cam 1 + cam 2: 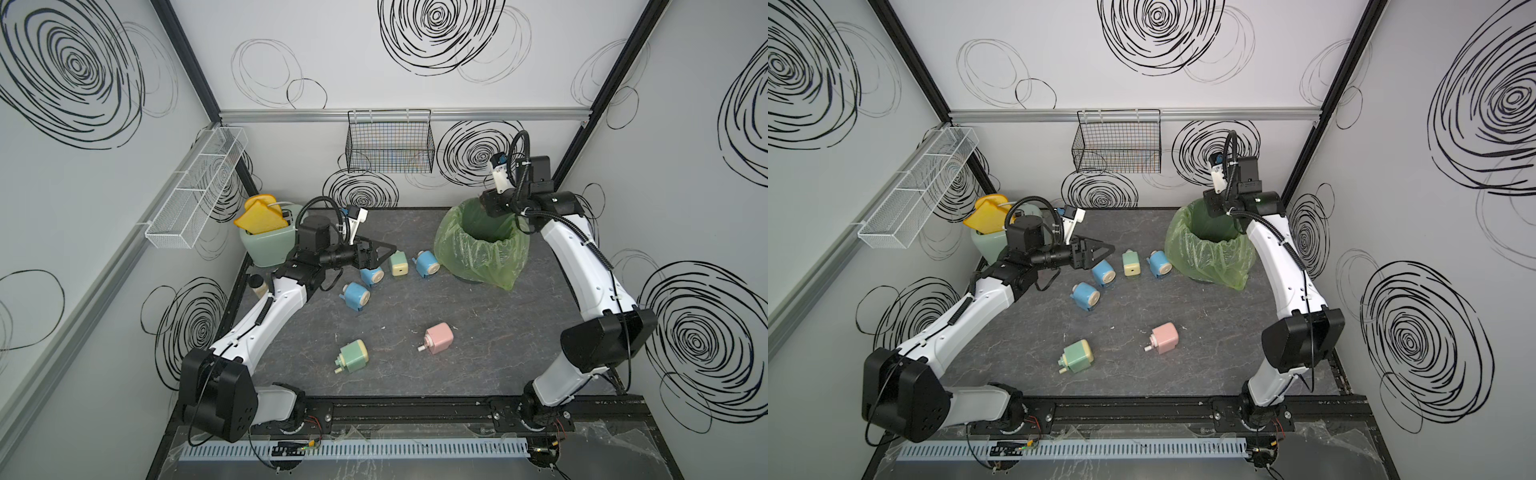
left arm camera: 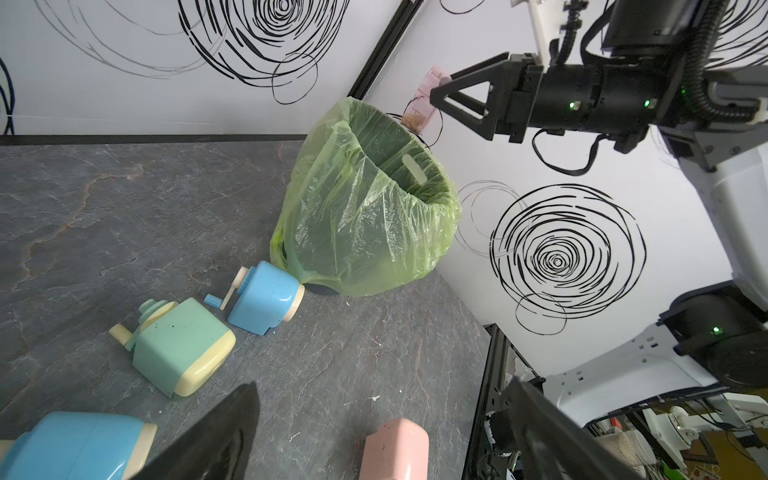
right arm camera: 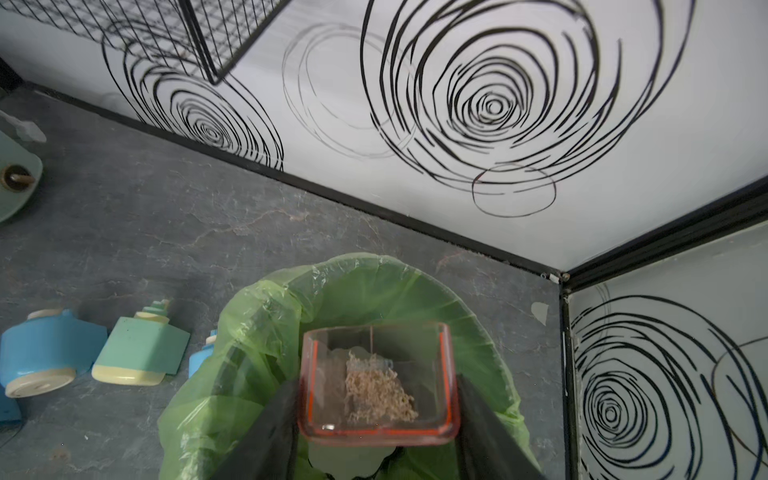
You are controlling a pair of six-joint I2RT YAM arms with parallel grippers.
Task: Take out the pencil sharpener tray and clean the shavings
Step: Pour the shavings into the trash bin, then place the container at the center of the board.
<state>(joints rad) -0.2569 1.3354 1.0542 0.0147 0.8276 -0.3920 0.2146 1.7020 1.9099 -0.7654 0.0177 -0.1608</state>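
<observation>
The dark table carries a green-bagged bin at the far right. The left gripper hangs wide open and empty above a blue sharpener. The pink sharpener lies near centre. Over the bin's mouth, the right gripper clamps the clear pink tray, with shavings inside.

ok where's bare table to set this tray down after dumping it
Open slate mid-table, between the pink sharpener and the bin; more between the pink sharpener and the right arm. Crowded: four sharpeners clustered beside the bin.
</observation>
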